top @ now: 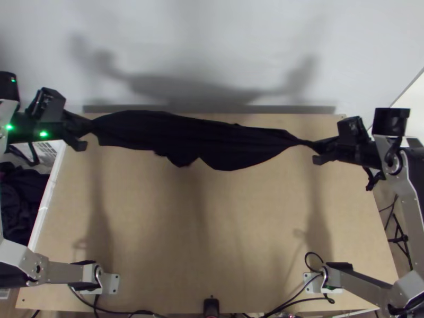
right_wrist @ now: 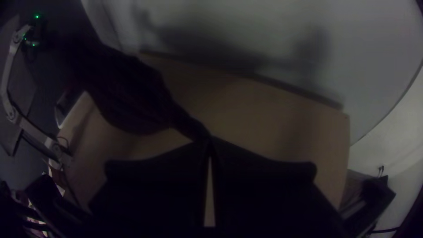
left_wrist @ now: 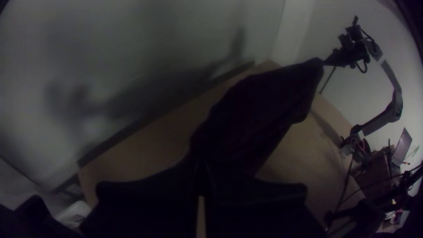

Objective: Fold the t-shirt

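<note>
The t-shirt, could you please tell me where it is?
In the top view, the t-shirt is stretched between left gripper and right gripper, near the table's far edge.

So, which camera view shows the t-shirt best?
Top view: the t-shirt stretches between left gripper and right gripper. The left wrist view foreshortens it; the right wrist view shows its narrow end.

We log silver-grey links (top: 66,272), black joints (top: 10,278). Left arm (top: 18,253): green lights (top: 43,134) on black wrist housing (top: 29,127). White base plates (top: 112,283) carry small dark screw spots; beside the right one, we record a looped black cable (top: 306,258).
</note>
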{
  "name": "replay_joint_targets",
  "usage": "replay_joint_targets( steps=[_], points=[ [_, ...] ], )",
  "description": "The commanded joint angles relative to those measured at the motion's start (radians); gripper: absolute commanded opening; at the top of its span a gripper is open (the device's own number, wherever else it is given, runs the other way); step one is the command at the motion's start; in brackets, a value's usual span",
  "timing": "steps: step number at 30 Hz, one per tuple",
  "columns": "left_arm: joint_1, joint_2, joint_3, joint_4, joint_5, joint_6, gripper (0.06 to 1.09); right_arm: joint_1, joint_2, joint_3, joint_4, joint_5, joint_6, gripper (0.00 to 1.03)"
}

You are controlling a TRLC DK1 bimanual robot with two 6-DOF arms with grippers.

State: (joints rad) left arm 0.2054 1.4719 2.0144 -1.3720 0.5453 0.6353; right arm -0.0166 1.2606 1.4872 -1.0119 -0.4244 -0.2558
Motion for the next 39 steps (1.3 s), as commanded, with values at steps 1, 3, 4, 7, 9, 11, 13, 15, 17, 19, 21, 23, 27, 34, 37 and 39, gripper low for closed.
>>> replay_joint_targets(
  steps=[1,3,4,7,9,11,13,15,17,19,21,23,27,34,37,39],
  points=[
    [0.068,-0.065,-0.032,-0.045,0.015,0.056,0.1,-0.011,-0.029,0.038,0.012,0.006,0.036,0.03],
    [0.069,-0.11,-0.091,-0.045,0.013,0.083,0.1,-0.013,-0.044,0.03,0.012,0.006,0.043,0.03],
    [0.072,-0.13,-0.111,-0.045,0.013,0.087,0.1,-0.011,-0.047,0.031,0.007,0.004,0.043,0.03],
    [0.068,-0.228,-0.195,-0.062,0.013,0.109,0.1,-0.005,-0.064,0.031,-0.04,-0.027,0.033,0.03],
    [0.035,-0.305,-0.278,-0.062,0.013,0.122,0.1,0.03,-0.089,0.016,-0.067,-0.033,0.013,0.03],
    [0.017,-0.349,-0.333,-0.062,0.013,0.122,0.1,0.078,-0.102,0.002,-0.093,-0.033,-0.005,0.03],
    [0.008,-0.371,-0.387,-0.061,0.015,0.118,0.1,0.112,-0.109,-0.015,-0.129,-0.034,-0.028,0.03],
    [-0.008,-0.369,-0.425,-0.048,0.018,0.107,0.1,0.141,-0.113,-0.042,-0.146,-0.036,-0.045,0.03],
    [-0.02,-0.32,-0.434,0.008,0.021,0.064,0.1,0.147,-0.113,-0.067,-0.143,-0.036,-0.049,0.03],
    [-0.02,-0.214,-0.41,0.117,0.021,-0.026,0.1,0.136,-0.102,-0.087,-0.105,-0.034,-0.037,0.03],
    [-0.018,-0.064,-0.348,0.214,0.021,-0.121,0.1,0.124,-0.086,-0.105,-0.068,-0.033,-0.017,0.03],
    [-0.032,0.091,-0.298,0.278,0.015,-0.155,0.1,0.122,-0.061,-0.127,-0.065,-0.033,-0.017,0.03],
    [-0.138,0.286,-0.267,0.41,-0.024,-0.181,0.1,0.122,-0.053,-0.176,0.007,-0.011,0.006,0.03],
    [-0.322,0.472,-0.279,0.565,-0.091,-0.212,0.38,0.152,-0.058,-0.242,0.062,0.009,0.047,0.03],
    [-0.359,0.472,-0.29,0.567,-0.134,-0.221,1.04,0.173,-0.072,-0.262,0.062,0.009,0.047,0.03],
    [-0.36,0.427,-0.342,0.567,-0.134,-0.229,1.04,0.175,-0.084,-0.277,0.062,0.009,0.047,0.03]
  ],
)
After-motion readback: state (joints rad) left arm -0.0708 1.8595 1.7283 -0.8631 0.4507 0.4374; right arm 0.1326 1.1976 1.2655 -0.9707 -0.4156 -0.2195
